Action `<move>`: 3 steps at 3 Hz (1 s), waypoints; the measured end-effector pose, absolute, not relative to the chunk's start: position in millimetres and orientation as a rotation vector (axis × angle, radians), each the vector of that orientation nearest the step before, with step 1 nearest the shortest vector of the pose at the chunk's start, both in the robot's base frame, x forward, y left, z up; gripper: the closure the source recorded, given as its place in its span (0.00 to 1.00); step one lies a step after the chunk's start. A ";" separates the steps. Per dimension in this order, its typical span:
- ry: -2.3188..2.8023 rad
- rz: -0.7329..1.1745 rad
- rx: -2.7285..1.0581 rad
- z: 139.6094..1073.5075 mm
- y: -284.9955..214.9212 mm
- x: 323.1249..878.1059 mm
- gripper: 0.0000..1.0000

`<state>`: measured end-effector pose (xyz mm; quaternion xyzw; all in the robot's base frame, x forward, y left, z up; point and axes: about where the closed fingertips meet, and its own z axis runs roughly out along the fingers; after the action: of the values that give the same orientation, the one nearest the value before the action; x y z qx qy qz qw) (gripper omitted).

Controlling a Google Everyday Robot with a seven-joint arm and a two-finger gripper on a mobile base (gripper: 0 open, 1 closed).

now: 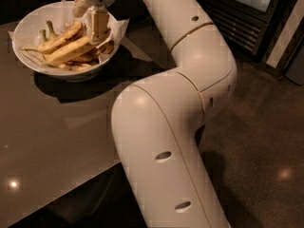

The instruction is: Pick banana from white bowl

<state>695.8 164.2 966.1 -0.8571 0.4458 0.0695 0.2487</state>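
The white bowl [28,27], lined with white paper, stands at the far left of the dark table. In it the banana [71,51], thick, yellow and nearly straight, lies across the middle. A thinner banana with a green stem [56,40] lies just behind it, and small brownish pieces [78,65] lie in front. My gripper [90,20] hangs over the right side of the bowl, pointing down. Its fingers [99,25] stand apart, just above the banana's right end. I cannot tell whether they touch it.
The dark glossy table [57,141] runs to an edge at lower right. My white arm [161,141] fills the middle of the view. A glass-fronted cabinet [247,8] stands at the upper right, above the brown floor [266,151].
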 end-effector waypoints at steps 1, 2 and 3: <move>1.231 0.211 -2.352 954.8 166.1 696.0 0.35; 1.246 0.237 -2.364 945.8 166.5 694.5 0.43; 1.262 0.264 -2.367 940.5 163.4 692.1 0.48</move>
<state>692.1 163.4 940.5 -0.8563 0.4567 0.0956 0.2213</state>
